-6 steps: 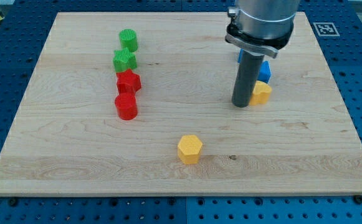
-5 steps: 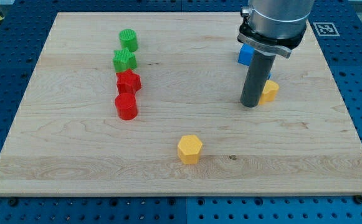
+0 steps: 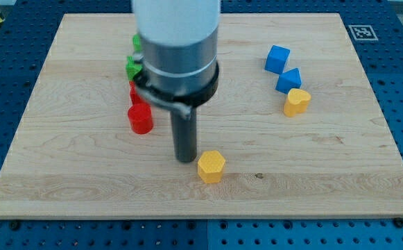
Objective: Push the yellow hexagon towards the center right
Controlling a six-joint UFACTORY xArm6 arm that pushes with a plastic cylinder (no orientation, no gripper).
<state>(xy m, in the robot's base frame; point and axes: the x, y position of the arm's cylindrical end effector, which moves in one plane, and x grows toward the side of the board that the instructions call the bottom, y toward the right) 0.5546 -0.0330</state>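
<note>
The yellow hexagon (image 3: pixel 211 167) lies on the wooden board (image 3: pixel 340 160) near the view's bottom middle. My tip (image 3: pixel 185 159) stands just to its left, very close to its left side. A second yellow block, heart-like in shape (image 3: pixel 297 101), sits at the view's right with a blue block (image 3: pixel 289 80) touching it above and a blue cube (image 3: pixel 277 58) higher up.
At the view's left a red cylinder (image 3: pixel 140 119) stands in full view. A red block (image 3: pixel 134 94) and two green blocks (image 3: pixel 132 67) above it are mostly hidden behind the arm's wide body (image 3: pixel 177 48).
The arm has swung from beside the yellow heart-like block at the right to the left side of the yellow hexagon. That block has moved a little to the right; the other blocks have not moved.
</note>
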